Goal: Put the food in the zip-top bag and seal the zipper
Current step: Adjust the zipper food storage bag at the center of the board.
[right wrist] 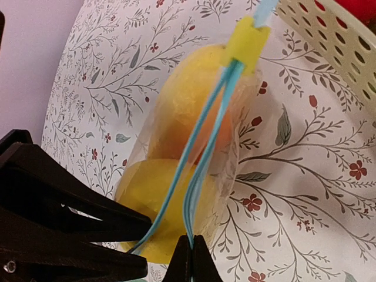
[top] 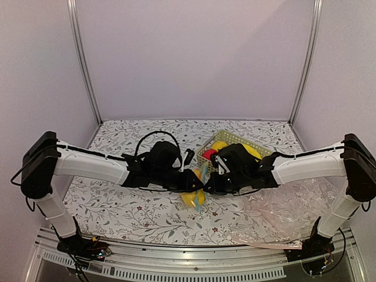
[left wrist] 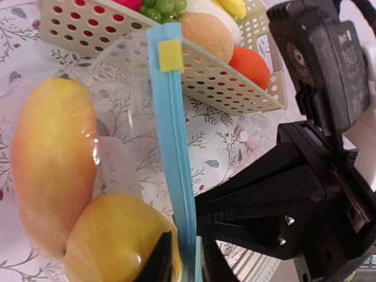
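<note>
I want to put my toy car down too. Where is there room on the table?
The table is bare behind the left arm and along the front edge left of the plastic sheet. The middle is crowded: the left end effector is open and the right end effector pinches the zipper of the zip-top bag beside the basket.

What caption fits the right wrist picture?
Two fruits in the bag, its blue zipper not yet closed.

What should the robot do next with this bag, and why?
Probably draw the yellow slider along the zipper toward the right end effector pinching its end: the yellow fruit and orange fruit sit inside the bag, yet its blue tracks gape apart.
</note>
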Robot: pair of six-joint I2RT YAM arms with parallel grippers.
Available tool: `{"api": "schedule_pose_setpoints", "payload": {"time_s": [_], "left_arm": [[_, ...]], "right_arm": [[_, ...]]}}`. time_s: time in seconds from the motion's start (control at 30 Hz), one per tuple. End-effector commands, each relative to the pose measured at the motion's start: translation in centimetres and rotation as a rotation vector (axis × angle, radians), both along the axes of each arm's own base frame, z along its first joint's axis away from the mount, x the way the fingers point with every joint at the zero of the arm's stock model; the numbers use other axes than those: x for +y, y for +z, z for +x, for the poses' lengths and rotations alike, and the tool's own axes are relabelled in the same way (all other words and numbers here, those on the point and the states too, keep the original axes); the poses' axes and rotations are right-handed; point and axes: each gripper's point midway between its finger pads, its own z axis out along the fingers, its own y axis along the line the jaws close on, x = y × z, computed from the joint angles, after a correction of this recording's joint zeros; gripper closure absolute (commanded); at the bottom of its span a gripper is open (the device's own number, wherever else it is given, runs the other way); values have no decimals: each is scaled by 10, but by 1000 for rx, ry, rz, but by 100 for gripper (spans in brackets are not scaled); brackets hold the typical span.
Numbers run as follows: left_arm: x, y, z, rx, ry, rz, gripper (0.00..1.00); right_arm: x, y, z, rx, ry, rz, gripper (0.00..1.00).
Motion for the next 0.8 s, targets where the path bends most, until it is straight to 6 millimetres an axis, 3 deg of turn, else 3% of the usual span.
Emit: {"api": "schedule_pose_setpoints", "payload": {"time_s": [0.0, 0.23, 0.27, 0.37, 0.57, 0.77], "left_arm": [[-12, 1, -13, 16, -65, -45, 70], [9, 52, -12, -92, -58, -118, 6], [16, 59, -12, -108, -53, -120, 1], [38, 79, -11, -155, -36, -117, 0], [94, 98, -10, -252, -10, -56, 0], [114, 104, -26, -438, -167, -55, 0]], "right_arm": [[2, 25, 8, -47, 0, 82, 100], [-8, 61, 7, -106, 152, 179, 100], [-10, 66, 8, -105, 174, 198, 100], [-12, 81, 2, -98, 260, 256, 100], [-11, 105, -19, -83, 438, 330, 100], [-7, 123, -46, -4, 597, 404, 100]]}}
